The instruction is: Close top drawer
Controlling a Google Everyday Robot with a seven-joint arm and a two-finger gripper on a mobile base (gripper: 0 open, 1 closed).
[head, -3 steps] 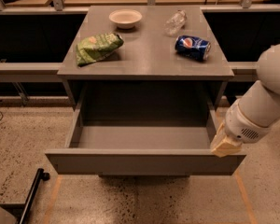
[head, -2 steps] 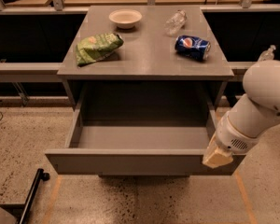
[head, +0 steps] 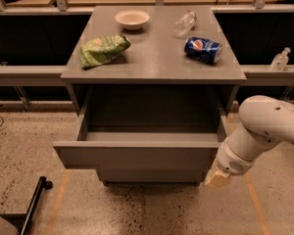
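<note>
The top drawer [head: 137,155] of the grey cabinet stands pulled well out, its shallow grey box empty and its flat front panel facing me. My gripper [head: 216,179] is at the end of the white arm, low at the right end of the drawer's front panel, just in front of its right corner. Its white body and tan tip show.
On the cabinet top [head: 157,58] lie a white bowl [head: 132,18], a green chip bag [head: 103,50], a clear plastic bottle [head: 184,22] and a blue soda can [head: 203,49]. A black stand leg [head: 32,204] lies on the speckled floor at left. Another bottle [head: 280,59] stands on the right ledge.
My arm has dropped lower, from beside the drawer's right corner to below it. The drawer has moved partway in.
</note>
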